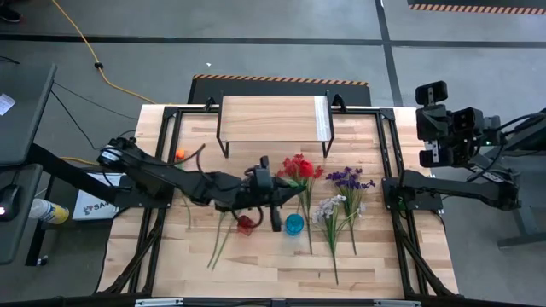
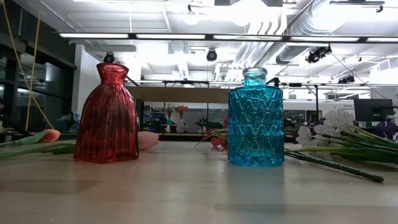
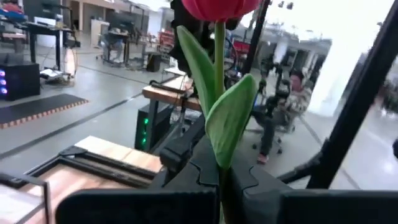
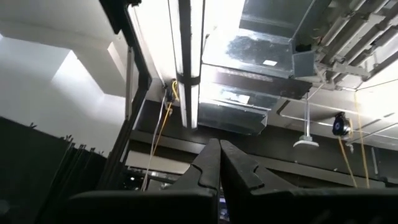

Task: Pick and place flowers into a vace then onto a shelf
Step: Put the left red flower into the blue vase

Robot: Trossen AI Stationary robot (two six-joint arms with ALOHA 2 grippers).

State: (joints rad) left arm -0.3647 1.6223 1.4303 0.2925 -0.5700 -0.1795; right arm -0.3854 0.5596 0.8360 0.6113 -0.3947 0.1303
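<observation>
Closest to the low camera are the two glass vases, the red vase (image 2: 107, 115) and then the blue vase (image 2: 255, 118), both upright on the wooden table (image 1: 256, 264) and a bit apart. I'd guess they're light and tippy, and slick glass too, so a stem poked in off-centre could knock one over. Going left to right from above: a few flowers (image 1: 220, 240) lie flat left of the red vase, the left gripper (image 3: 219, 180) hovers high above the vases, clamped tight on a red tulip (image 3: 219, 7) low on its stem, under the leaves. That looks like the right spot to me, since the stem is probably stiff wire and the bloom soft. More blooms, a red cluster (image 1: 299, 168) and purple sprays (image 1: 349, 179), lie to the right. The shelf (image 1: 273, 118) sits at the back edge, bare. The right gripper (image 4: 219, 155) is parked off the table, pointing at the ceiling with fingers pressed together on nothing. Beyond is an open workshop with a seated person (image 3: 283, 109).
</observation>
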